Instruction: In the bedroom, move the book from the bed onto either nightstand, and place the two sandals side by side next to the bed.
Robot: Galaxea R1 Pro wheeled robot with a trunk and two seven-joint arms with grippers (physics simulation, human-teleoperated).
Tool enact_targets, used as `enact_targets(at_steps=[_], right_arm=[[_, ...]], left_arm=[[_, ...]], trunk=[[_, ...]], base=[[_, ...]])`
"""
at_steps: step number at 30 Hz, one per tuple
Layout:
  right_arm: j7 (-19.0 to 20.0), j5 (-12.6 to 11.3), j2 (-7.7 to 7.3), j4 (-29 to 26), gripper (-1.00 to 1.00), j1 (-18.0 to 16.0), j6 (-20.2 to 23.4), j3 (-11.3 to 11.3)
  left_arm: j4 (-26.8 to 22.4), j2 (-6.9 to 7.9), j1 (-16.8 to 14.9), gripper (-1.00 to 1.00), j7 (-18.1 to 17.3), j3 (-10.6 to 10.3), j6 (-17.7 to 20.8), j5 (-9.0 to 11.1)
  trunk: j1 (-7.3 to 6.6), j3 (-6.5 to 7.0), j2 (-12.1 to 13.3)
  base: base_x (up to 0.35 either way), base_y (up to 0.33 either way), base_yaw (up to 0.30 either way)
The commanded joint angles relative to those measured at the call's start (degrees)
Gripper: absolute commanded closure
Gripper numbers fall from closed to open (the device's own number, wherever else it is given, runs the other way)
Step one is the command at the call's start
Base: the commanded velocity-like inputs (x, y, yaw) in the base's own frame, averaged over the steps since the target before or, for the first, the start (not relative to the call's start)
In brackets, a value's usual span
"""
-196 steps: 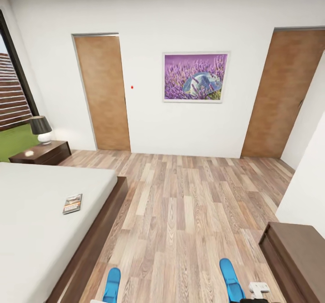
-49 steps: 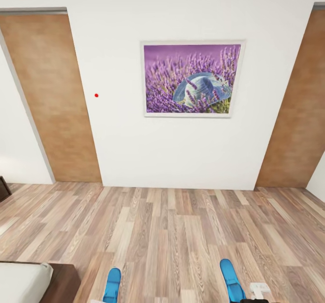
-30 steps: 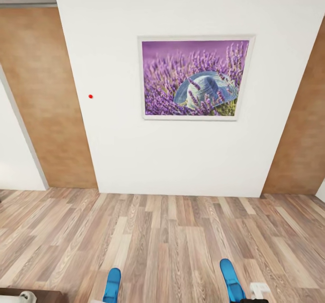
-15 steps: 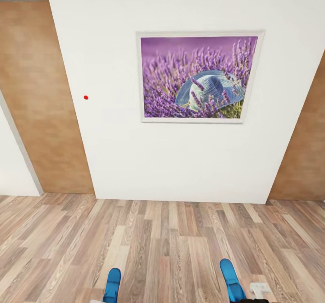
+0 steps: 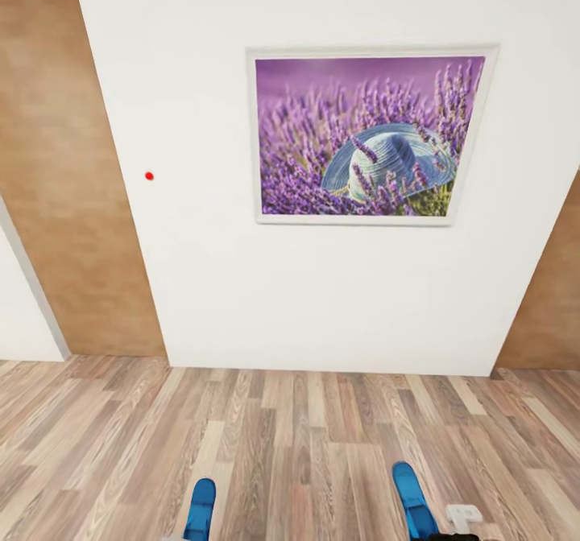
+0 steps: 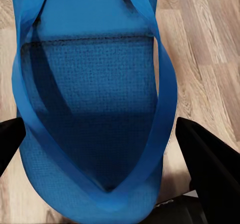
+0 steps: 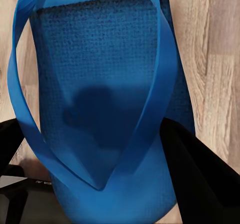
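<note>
No brand, label or legible writing appears on the wall, the doors or the sandals. The only marking on the white wall (image 5: 322, 299) is a small red dot (image 5: 149, 175), which carries no text.

A white-framed picture (image 5: 370, 135) hangs on that wall: purple lavender with a pale blue brimmed hat lying among the stems. A brown wooden door (image 5: 60, 179) stands on the left side of the head view, and the edge of a second brown door (image 5: 552, 299) shows at the right. The wood-plank floor (image 5: 298, 436) runs up to the wall, which stands directly ahead of the robot.

The two sandals are both off the floor, one in each gripper. At the bottom edge of the head view the left sandal (image 5: 200, 509) and the right sandal (image 5: 412, 499) project forward, well apart from each other. A small white fitting (image 5: 463, 514) sits just beside the right sandal; its nature cannot be determined.

The left gripper (image 6: 100, 149) is clenched on the left sandal (image 6: 95, 109), dark fingers (image 6: 207, 164) flanking the sole. The right gripper (image 7: 102, 159) is likewise clamped on the right sandal (image 7: 105, 99), fingers (image 7: 197, 174) pressed to its sides. Both sandals show the strap side to the wrist cameras.
</note>
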Motion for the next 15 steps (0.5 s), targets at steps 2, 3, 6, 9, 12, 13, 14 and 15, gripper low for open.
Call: enact_targets(at_steps=[2,3,6,9,12,13,14,15], right_arm=[[0.3,-0.6,0.02,0.2,1.0,-0.1,-0.1,0.4],[0.3,-0.6,0.02,0.2,1.0,-0.1,-0.1,0.4],[0.3,-0.6,0.02,0.2,1.0,-0.1,-0.1,0.4],[0.3,-0.6,0.02,0.2,1.0,-0.1,-0.1,0.4],[0.3,-0.6,0.02,0.2,1.0,-0.1,-0.1,0.4],[0.3,-0.6,0.02,0.2,1.0,-0.1,-0.1,0.4],[0.3,-0.6,0.02,0.2,1.0,-0.1,-0.1,0.4],[0.3,-0.6,0.02,0.2,1.0,-0.1,-0.1,0.4]], left_arm=[[0.1,0.0,0.0,1.0,-0.2,0.5,-0.2,-0.4],[0.1,0.0,0.0,1.0,-0.2,0.5,-0.2,-0.4],[0.0,0.0,0.0,1.0,-0.2,0.5,-0.2,-0.4],[0.1,0.0,0.0,1.0,-0.2,0.5,-0.2,-0.4],[0.1,0.0,0.0,1.0,-0.2,0.5,-0.2,-0.4],[0.1,0.0,0.0,1.0,-0.2,0.5,-0.2,-0.4],[0.1,0.0,0.0,1.0,-0.2,0.5,-0.2,-0.4],[0.1,0.0,0.0,1.0,-0.2,0.5,-0.2,-0.4]], trunk=[[0.05,-0.02,0.0],[0.05,-0.02,0.0],[0.05,-0.02,0.0],[0.05,-0.02,0.0],[0.05,-0.02,0.0],[0.05,-0.02,0.0],[0.05,-0.02,0.0],[0.05,-0.02,0.0]], base=[[0.322,0.105,0.0],[0.322,0.105,0.0],[0.322,0.105,0.011],[0.322,0.105,0.143],[0.322,0.104,0.263],[0.322,0.102,0.189],[0.322,0.101,0.151],[0.322,0.096,0.062]])
